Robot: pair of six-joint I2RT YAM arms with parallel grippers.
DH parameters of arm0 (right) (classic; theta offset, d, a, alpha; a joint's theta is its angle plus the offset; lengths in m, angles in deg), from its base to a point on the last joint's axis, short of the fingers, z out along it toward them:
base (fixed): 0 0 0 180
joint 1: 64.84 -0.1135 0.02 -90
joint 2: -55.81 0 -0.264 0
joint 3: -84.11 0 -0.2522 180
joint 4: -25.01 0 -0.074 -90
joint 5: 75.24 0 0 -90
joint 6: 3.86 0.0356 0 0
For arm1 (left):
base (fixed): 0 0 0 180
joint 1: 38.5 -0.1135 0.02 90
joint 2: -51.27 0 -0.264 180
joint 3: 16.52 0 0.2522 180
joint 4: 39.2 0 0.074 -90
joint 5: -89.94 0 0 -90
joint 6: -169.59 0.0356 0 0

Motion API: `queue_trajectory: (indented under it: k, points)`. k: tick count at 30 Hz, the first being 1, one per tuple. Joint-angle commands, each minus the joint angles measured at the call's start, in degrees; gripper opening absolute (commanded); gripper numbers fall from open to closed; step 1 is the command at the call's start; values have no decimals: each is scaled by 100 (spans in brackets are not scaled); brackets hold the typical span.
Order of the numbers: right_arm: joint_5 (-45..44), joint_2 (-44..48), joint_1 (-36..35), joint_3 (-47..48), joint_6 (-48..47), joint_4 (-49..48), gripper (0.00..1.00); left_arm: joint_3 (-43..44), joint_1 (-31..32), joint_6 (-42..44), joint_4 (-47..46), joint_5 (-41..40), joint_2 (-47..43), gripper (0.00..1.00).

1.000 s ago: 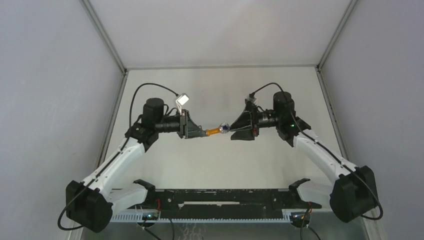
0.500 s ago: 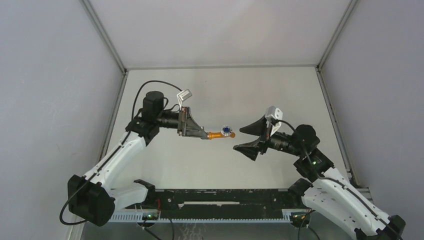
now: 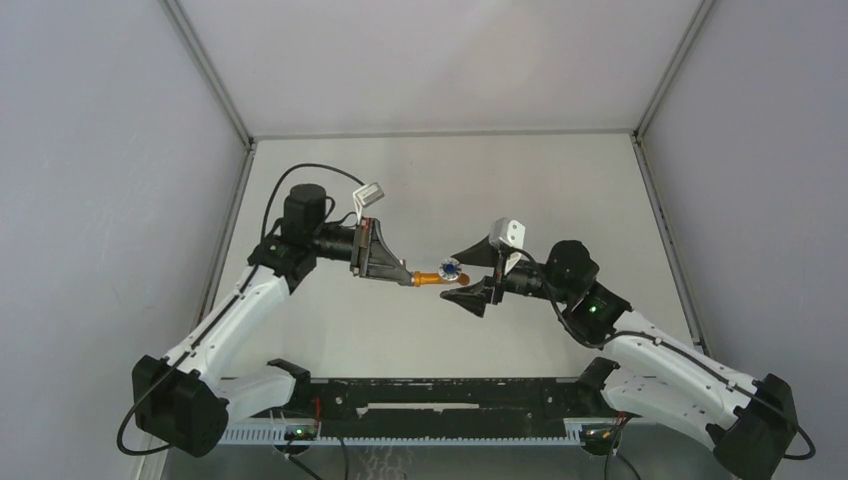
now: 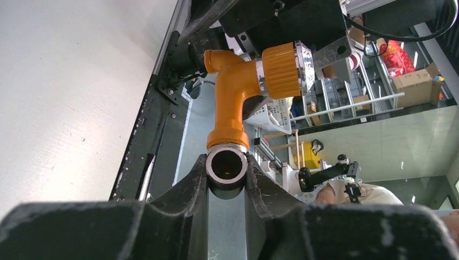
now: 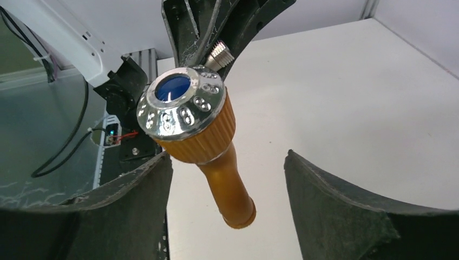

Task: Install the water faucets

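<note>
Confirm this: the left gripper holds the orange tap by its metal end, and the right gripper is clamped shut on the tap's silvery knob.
Wrong on the right gripper: it is open, fingers spread either side of the knob. The right wrist view shows it. The rest stands.

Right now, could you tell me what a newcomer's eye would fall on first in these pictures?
The bright orange tap body stands out first, held in mid-air over the middle of the white table by the left claw, which is shut on the grey metal collar at its end. Next comes its shiny silvery cap with a blue centre, facing up; the right claw's jaws stand wide open on either side of it.
</note>
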Motion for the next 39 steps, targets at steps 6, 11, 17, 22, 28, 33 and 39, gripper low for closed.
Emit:
queue_trajectory:
  k: [6,11,17,22,28,33,39]
  points:
    - [415,-279,-1,444,1081,-539,31,427,-11,358,178,127,-153,0]
    - [718,-322,304,440,2509,-680,3,551,-12,750,468,-136,-122,0]
    - [1234,-765,676,837,4446,-203,0,646,-11,1220,548,-924,-304,0]
    - [2477,-1651,1109,1290,6048,213,1,459,-8,1934,409,-1813,-943,0]
    - [3236,-2183,1326,1072,7302,-874,54,220,-3,2600,442,-2332,-1601,0]
    - [2201,-1448,1575,1318,5269,1130,90,216,-11,2089,181,-2041,-1613,0]
    - [990,-380,1607,1296,3219,1930,96,701,-65,1480,756,-1562,-1171,0]
